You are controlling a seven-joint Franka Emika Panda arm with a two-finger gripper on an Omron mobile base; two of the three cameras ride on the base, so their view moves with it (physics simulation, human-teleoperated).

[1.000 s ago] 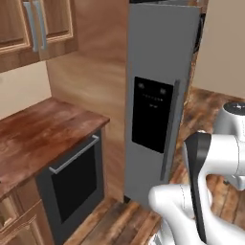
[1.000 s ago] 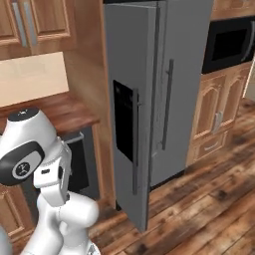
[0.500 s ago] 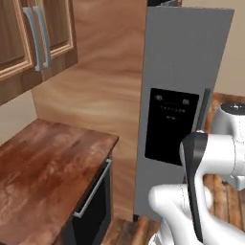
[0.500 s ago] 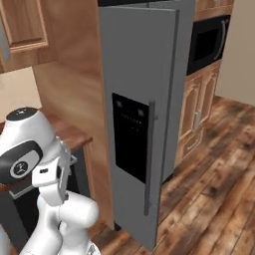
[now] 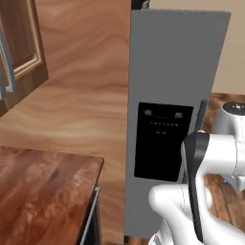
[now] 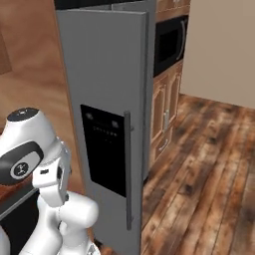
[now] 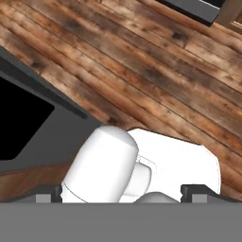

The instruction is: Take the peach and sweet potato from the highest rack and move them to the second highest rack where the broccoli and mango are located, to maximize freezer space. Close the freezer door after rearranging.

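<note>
Nearest the base, the arm is folded low and the gripper (image 7: 121, 193) points down at the plank floor (image 7: 156, 61); its finger tips show at the bottom left and right of the hand view, spread wide open, and nothing is seen held. Beyond it, the grey freezer door (image 5: 174, 115) stands ajar, its outer face with the black dispenser panel (image 6: 105, 149) and long vertical handle (image 6: 128, 169) facing the robot. The peach, sweet potato and racks presumably lie behind that door, up and forward of the fingers.
</note>
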